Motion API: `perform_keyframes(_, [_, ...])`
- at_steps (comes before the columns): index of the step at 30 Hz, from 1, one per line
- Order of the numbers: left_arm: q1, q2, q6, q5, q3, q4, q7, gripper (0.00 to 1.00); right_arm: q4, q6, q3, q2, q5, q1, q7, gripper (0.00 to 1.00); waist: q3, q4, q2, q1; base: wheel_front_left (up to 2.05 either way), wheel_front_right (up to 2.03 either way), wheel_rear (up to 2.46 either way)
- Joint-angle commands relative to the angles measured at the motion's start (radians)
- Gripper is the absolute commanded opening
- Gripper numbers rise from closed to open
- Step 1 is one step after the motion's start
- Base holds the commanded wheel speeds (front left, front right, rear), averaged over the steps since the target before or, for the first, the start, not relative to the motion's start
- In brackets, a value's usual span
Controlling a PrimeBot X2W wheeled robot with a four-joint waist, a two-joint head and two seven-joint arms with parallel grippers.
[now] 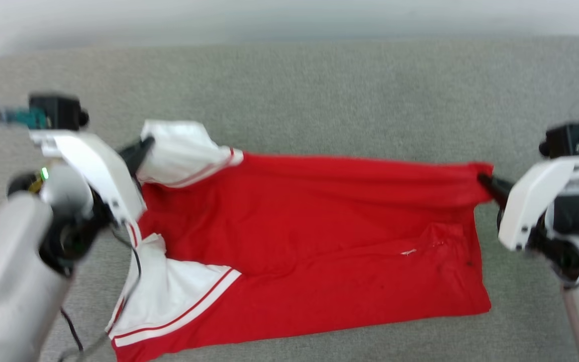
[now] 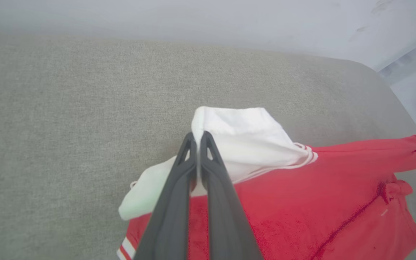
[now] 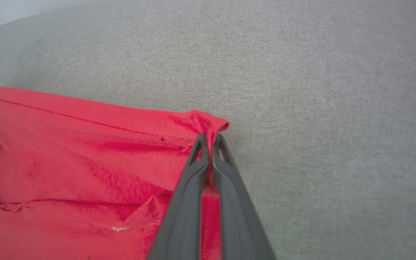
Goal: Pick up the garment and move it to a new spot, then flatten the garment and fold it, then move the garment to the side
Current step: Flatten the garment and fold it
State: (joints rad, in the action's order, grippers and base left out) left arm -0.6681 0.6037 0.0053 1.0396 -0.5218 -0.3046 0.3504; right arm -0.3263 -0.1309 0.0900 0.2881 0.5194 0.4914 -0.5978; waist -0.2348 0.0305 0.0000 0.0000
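The garment (image 1: pixel 299 241), a red shirt with white sleeves and red-white trim, lies across the grey cushion with its plain side up; no lettering shows. My left gripper (image 1: pixel 145 146) is shut on the white sleeve at the far left corner; in the left wrist view its tips (image 2: pixel 198 135) pinch the sleeve (image 2: pixel 244 137). My right gripper (image 1: pixel 482 178) is shut on the far right red corner; in the right wrist view the tips (image 3: pixel 210 136) clamp the bunched hem of the garment (image 3: pixel 85 155). The far edge is pulled taut between both grippers.
A grey fabric cushion (image 1: pixel 319 90) carries everything, with bare fabric beyond the garment's far edge. A pale wall (image 1: pixel 289 15) runs behind it. In the left wrist view the cushion's rounded corner (image 2: pixel 374 72) and pale floor (image 2: pixel 410 86) show at right.
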Motion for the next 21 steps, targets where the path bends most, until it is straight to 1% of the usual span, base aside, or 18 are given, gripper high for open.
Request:
perform_keyframes(1, [0.041,0.003,0.013,-0.001,0.003,0.015,-0.018,0.0,0.0,0.0,-0.002,0.004,0.004,-0.031,0.012,0.0,0.036,-0.017,0.0,0.0,0.0,0.0,0.0])
perform_keyframes(6, [0.224,0.001,0.079,0.003,-0.009,0.092,-0.074,0.0,-0.03,0.0,-0.012,0.003,0.031,-0.132,0.068,0.0,0.076,-0.032,0.0,0.0,0.0,0.0,0.0])
perform_keyframes(11, [0.365,-0.035,0.116,0.031,-0.039,0.105,-0.087,0.0,-0.078,0.0,-0.031,0.013,0.037,-0.197,0.158,0.0,0.091,-0.042,0.0,0.0,0.0,0.0,0.0])
perform_keyframes(12, [0.39,-0.045,0.115,0.043,-0.05,0.097,-0.078,0.0,-0.092,0.0,-0.033,0.008,0.043,-0.21,0.17,0.01,0.093,-0.042,0.0,0.0,0.0,0.0,0.0])
perform_keyframes(13, [0.408,-0.058,0.113,0.051,-0.055,0.09,-0.08,0.0,-0.105,0.0,-0.032,0.008,0.04,-0.221,0.186,0.12,0.095,-0.041,0.0,0.0,0.0,0.0,0.0])
perform_keyframes(14, [0.421,-0.068,0.114,0.055,-0.062,0.082,-0.083,0.14,-0.114,0.0,-0.032,0.008,0.039,-0.228,0.202,0.34,0.098,-0.041,0.0,0.0,0.0,0.0,0.0])
perform_keyframes(15, [0.431,-0.077,0.112,0.059,-0.066,0.07,-0.09,0.49,-0.125,0.0,-0.03,0.002,0.044,-0.236,0.212,1.0,0.1,-0.041,0.0,0.0,0.0,0.0,0.0])
perform_keyframes(16, [0.44,-0.089,0.114,0.061,-0.066,0.054,-0.101,1.0,-0.133,0.0,-0.026,0.0,0.046,-0.246,0.222,1.0,0.102,-0.04,0.0,0.0,0.0,0.0,0.0])
perform_keyframes(19, [0.467,-0.124,0.117,0.062,-0.068,0.013,-0.138,1.0,-0.146,0.0,-0.029,-0.009,0.053,-0.272,0.263,1.0,0.116,-0.036,0.0,0.0,0.0,0.0,0.0])
perform_keyframes(21, [0.469,-0.132,0.122,0.05,-0.056,0.0,-0.183,1.0,-0.136,0.0,-0.031,-0.011,0.053,-0.291,0.291,1.0,0.125,-0.033,0.0,0.0,0.0,0.0,0.0])
